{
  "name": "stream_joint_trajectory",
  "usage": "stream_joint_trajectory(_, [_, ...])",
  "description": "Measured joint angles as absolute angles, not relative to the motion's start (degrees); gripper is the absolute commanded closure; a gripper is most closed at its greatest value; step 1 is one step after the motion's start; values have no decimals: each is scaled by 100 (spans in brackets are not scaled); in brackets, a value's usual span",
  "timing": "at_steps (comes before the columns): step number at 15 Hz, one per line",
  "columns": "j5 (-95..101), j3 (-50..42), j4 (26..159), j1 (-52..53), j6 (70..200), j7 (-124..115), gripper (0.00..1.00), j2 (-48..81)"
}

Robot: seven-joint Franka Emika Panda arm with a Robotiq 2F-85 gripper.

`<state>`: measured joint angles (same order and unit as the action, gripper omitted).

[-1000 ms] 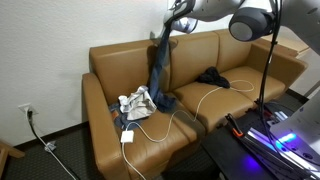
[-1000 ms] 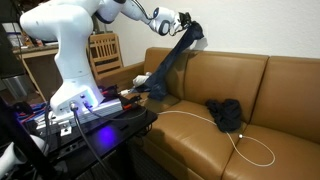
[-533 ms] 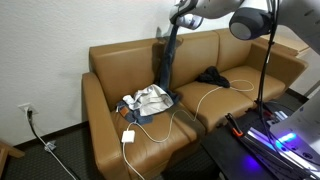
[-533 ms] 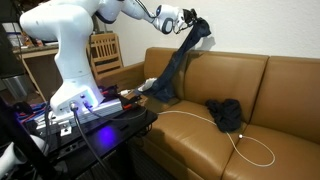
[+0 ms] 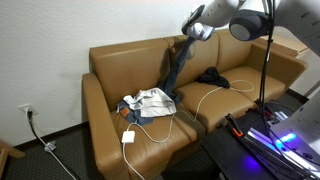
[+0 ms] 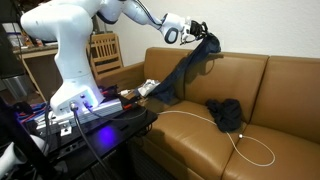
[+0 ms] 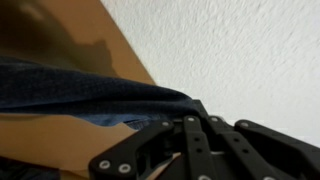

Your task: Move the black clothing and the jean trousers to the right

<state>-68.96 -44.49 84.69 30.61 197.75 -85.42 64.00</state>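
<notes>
pincer [image 5: 191, 31] clenched on one end of the jean trousers [image 5: 174, 68], which i hold aloft above the backrest of a brown leather sofa [image 5: 110, 62]. in both exterior views the denim hangs slantwise from the pincer [image 6: 204, 31] down across the backrest, and the jean trousers [image 6: 180, 78] reach the seat at their lower end. that lower end meets a pale crumpled bundle of fabric [image 5: 150, 101] on one seat cushion; i cannot tell whether the bundle belongs to the trousers. the black clothing [image 5: 212, 77] lies bunched on the neighbouring cushion, close to the backrest and apart from the denim. in an exterior view the black clothing [image 6: 225, 113] sits just beside a thin white cable [image 6: 243, 143] that loops over the seat. the same cable [image 5: 203, 98] runs across both cushions to a white plug [image 5: 127, 137] near the front edge. in the wrist view the black pincer [image 7: 190, 124] pinches a dark blue fold of the trousers [image 7: 80, 92], with white wall [image 7: 240, 50] beyond.
</notes>
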Motion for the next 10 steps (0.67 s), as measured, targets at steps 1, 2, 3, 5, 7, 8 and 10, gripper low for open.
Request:
stream_joint_trajectory(1, [-6989, -4381, 8589, 2962, 19775, -8742, 99, 6444])
stream_joint_trajectory(2, [-7084, -4299, 8660, 2849, 19775, -8964, 99, 6528])
stream_joint_trajectory(3, [-7174, -4200, 8692, 2727, 19775, -9189, 99, 6637])
stream_joint_trajectory(5, [-7337, -3998, 8696, 2478, 19777, -9718, 99, 6947])
stream_joint_trajectory(7, [-7477, -3832, 8683, 2249, 19776, -10311, 99, 7308])
stream_joint_trajectory(8, [-7537, -3746, 8664, 2134, 19777, -10602, 99, 7480])
stream_joint_trajectory(10, [-7682, -3568, 8581, 1914, 19777, -11139, 99, 7816])
